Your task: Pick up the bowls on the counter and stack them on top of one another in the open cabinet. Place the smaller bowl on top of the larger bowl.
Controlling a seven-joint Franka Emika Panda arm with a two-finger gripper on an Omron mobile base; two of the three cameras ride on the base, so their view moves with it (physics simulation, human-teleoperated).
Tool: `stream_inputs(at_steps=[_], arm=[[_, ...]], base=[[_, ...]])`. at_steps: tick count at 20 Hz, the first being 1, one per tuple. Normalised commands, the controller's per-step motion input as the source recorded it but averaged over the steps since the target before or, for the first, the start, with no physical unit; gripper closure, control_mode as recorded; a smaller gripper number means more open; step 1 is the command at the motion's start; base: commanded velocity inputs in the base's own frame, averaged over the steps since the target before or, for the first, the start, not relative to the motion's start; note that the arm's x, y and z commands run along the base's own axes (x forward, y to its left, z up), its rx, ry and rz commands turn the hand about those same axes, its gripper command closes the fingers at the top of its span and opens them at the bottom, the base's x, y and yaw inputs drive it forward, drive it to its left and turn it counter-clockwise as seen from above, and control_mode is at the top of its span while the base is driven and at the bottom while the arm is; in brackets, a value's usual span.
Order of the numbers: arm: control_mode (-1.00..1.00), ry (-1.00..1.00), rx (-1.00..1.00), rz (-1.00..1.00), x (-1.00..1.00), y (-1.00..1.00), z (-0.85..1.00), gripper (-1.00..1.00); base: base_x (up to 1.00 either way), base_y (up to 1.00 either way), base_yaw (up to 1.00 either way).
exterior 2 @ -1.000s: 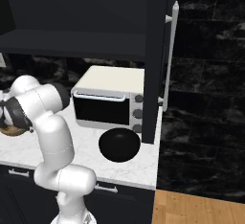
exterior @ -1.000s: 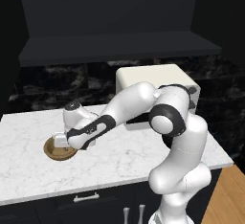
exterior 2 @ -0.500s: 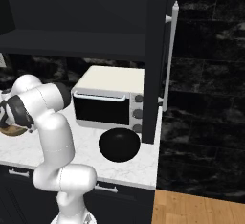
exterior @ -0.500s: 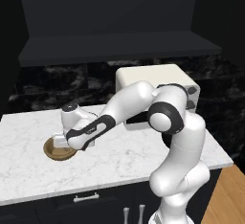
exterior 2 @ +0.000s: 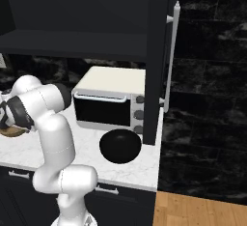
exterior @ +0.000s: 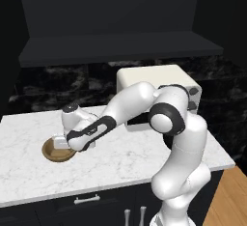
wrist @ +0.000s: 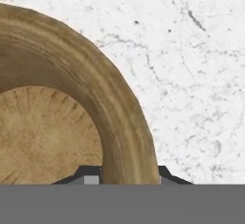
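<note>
The smaller bowl (exterior: 54, 153), tan and wooden, sits on the white marble counter (exterior: 120, 162) at its left part. My gripper (exterior: 61, 144) is down on the bowl's right rim. In the hand view the bowl's rim (wrist: 119, 113) runs between my two dark fingertips (wrist: 90, 176), one inside the bowl and one outside, both pressed against the wood. A sliver of the tan bowl (exterior 2: 10, 131) peeks out behind my arm at the left edge. The larger bowl (exterior 2: 120, 146), glossy black, rests on the counter's right end. The open cabinet (exterior: 120, 41) hangs dark above.
A cream toaster oven (exterior 2: 111, 102) stands at the back of the counter, just behind the black bowl. The cabinet's open door (exterior 2: 159, 61) with a silver handle hangs over the counter's right end. Dark drawers (exterior: 87, 200) run below.
The hand has sunk a little lower onto the tan bowl's rim. The tan bowl has shifted slightly to the left; the black bowl has not moved.
</note>
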Motion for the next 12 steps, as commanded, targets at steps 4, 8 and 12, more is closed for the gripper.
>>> stream_inputs(at_steps=[4, 8, 12], arm=[[-1.00, 0.00, 0.00, -0.01, -0.24, -0.05, 0.10, 1.00], [-1.00, -0.02, 0.02, -0.06, -0.82, -0.38, 0.53, 1.00], [-1.00, -0.08, 0.08, -0.09, -0.82, -0.69, 0.58, 1.00]], base=[[0.00, 0.00, 0.00], [0.00, 0.00, 0.00], [0.00, 0.00, 0.00]])
